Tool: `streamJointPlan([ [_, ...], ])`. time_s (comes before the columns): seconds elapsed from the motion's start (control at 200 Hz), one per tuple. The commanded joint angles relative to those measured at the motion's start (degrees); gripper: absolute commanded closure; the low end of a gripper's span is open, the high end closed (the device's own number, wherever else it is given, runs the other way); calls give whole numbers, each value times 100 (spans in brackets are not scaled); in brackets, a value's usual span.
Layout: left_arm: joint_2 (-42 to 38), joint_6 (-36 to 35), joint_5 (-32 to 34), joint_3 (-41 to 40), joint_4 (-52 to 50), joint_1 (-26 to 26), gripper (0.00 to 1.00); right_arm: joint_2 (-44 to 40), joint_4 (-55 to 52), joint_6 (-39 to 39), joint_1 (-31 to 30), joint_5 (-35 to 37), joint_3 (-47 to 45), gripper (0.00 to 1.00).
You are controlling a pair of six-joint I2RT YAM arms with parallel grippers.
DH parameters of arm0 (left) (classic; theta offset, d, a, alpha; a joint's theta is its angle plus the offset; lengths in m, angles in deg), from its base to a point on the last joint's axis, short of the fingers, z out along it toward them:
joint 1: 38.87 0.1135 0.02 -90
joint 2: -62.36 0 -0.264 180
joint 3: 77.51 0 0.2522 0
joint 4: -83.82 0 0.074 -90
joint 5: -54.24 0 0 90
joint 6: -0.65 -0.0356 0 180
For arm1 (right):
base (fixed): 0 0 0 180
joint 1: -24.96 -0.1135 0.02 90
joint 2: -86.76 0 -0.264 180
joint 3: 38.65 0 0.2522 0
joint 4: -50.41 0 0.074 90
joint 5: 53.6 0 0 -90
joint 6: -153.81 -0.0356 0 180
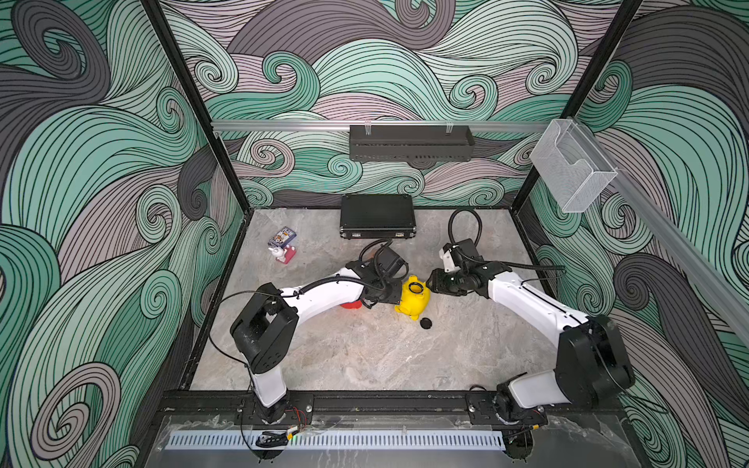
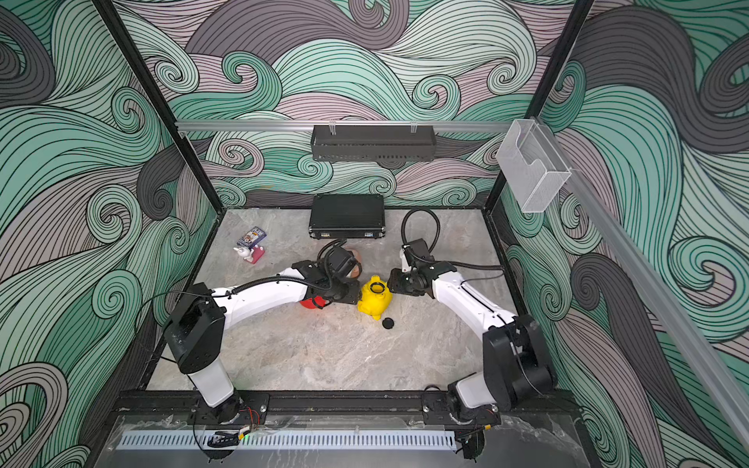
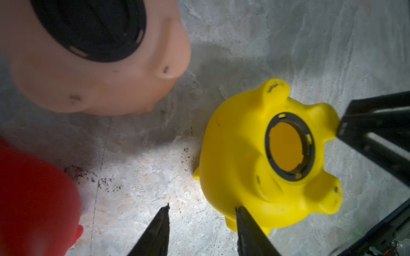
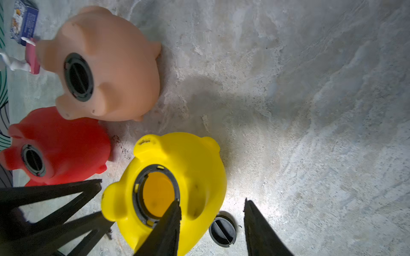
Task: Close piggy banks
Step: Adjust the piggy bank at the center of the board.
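Right wrist shows me red pig (image 4: pixel 66 146), peach pig (image 4: pixel 115 66) plugged; top views don't. Glossy yellow pig (image 4: pixel 199 164) unplugged, black disc plug (image 4: pixel 222 231) beside. Both part-open, empty: left gripper (image 3: pixel 202 206), right gripper (image 4: pixel 210 200).

A robotics lab cell (black-framed): wave-printed walls (image 1: pixel 101 162) enclosing a marbled tabletop (image 1: pixel 364 356).

Both top views: high above the near edge, tilted steeply down toward the back wall (image 1: pixel 364 81). They take in the whole table (image 1: pixel 364 356) and are nearly the same picture with a small sideways shift. Left wrist cam: very close, low over the tabletop, aimed at the yellow pig (image 3: pixel 233 155). Right wrist cam: equally close, from the pig's opposite side. All four share the yellow pig – both wrist views also the peach pig (image 4: pixel 124 66) and red pig (image 4: pixel 66 141).
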Motion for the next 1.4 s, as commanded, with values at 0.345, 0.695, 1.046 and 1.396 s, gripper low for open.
streamJointPlan([
  [0.345, -641, 59, -740, -556, 345, -183, 30, 1081, 147, 802, -30, -671, 1219, 38],
  [0.695, -45, -50, -888, -152, 260, -356, 28, 1739, -304, 1226, -105, -513, 1715, 36],
  [1.046, 270, -200, -441, 101, -68, -360, 28, 2020, -598, 1127, -211, -295, 1753, 38],
  [1.396, 342, -123, 12, 79, -275, -327, 32, 1843, -794, 767, -139, 367, 1577, 40],
])
